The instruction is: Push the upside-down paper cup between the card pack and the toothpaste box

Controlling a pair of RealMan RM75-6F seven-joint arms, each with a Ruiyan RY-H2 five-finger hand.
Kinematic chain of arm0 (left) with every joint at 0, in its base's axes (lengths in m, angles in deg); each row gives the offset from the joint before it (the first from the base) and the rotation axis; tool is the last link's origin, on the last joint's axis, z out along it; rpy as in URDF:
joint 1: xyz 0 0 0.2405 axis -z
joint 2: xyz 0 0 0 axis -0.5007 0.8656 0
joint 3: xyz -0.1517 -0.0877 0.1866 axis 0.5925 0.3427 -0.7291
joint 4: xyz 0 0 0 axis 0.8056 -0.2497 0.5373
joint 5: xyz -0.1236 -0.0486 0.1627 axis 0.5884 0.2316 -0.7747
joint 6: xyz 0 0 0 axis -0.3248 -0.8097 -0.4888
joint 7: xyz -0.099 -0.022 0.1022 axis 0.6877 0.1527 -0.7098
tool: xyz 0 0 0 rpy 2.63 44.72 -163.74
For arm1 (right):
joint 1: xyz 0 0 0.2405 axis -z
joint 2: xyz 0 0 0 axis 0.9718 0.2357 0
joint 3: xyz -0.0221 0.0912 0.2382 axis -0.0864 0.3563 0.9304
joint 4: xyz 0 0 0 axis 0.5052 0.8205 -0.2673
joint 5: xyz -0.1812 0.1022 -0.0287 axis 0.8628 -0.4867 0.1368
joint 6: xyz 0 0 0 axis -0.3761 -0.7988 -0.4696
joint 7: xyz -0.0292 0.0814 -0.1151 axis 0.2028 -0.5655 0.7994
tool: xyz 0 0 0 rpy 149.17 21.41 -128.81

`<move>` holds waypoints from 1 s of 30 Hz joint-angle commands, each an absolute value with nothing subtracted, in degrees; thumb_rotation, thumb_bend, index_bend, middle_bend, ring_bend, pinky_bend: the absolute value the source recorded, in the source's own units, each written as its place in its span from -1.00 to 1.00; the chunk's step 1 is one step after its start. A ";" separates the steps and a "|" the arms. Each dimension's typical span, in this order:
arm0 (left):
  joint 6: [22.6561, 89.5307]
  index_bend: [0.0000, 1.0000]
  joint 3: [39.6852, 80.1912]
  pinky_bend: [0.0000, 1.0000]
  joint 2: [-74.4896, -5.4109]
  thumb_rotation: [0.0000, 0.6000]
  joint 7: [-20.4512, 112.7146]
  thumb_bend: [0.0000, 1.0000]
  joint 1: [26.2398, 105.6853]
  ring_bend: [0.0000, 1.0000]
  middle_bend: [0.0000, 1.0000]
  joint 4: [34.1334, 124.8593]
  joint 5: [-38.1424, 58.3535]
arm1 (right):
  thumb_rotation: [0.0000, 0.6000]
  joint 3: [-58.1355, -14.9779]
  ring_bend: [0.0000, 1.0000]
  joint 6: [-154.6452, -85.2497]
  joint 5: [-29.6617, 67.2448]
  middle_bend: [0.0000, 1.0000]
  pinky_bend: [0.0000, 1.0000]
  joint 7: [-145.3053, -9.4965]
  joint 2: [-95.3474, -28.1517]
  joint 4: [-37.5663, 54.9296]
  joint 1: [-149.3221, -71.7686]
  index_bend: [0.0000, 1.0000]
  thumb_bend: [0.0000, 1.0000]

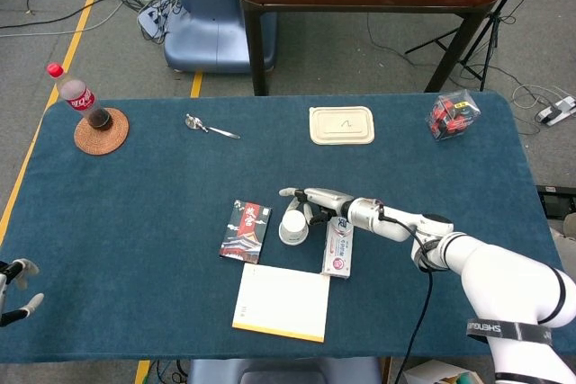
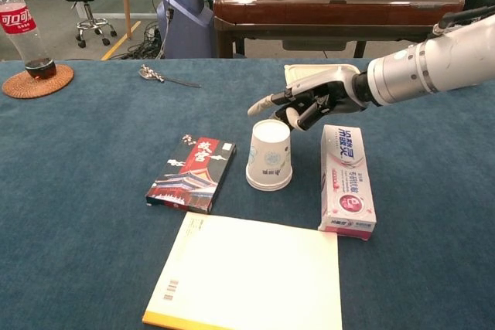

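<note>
An upside-down white paper cup (image 1: 293,227) (image 2: 269,156) stands between the dark card pack (image 1: 246,230) (image 2: 192,173) on its left and the white toothpaste box (image 1: 338,245) (image 2: 346,179) on its right. My right hand (image 1: 315,200) (image 2: 305,102) hovers just behind the cup's upturned base, fingers spread and pointing left, holding nothing. Whether a finger touches the cup is unclear. Only the fingers of my left hand (image 1: 13,290) show at the table's near left corner, apart and empty.
A pale yellow notebook (image 1: 282,302) (image 2: 251,276) lies just in front of the cup. Further back are a spoon (image 1: 207,126), a beige lidded tray (image 1: 341,125), a cola bottle on a wicker coaster (image 1: 99,128) and a clear box (image 1: 453,114) at the far right.
</note>
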State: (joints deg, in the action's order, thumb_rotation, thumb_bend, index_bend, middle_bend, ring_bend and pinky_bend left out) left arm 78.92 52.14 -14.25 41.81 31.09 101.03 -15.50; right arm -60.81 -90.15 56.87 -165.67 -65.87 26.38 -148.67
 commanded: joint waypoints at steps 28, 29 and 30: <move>78.47 -0.03 52.03 0.21 -14.38 1.00 41.90 -0.58 31.27 -0.10 0.17 100.81 -15.44 | 1.00 -54.63 -0.71 -91.88 44.84 -0.48 -0.78 -136.44 -60.07 19.85 -144.60 -0.99 1.00; 78.44 -0.03 52.05 0.21 -14.39 1.00 41.94 -0.58 31.30 -0.10 0.17 100.82 -15.43 | 1.00 -53.76 -0.71 -92.42 43.32 -0.48 -0.78 -133.15 -59.39 18.95 -143.76 -0.99 1.00; 78.43 -0.03 52.06 0.21 -14.39 1.00 41.94 -0.58 31.31 -0.10 0.17 100.82 -15.42 | 1.00 -52.94 -0.71 -93.02 41.81 -0.48 -0.78 -130.10 -58.61 17.85 -142.92 -0.99 0.97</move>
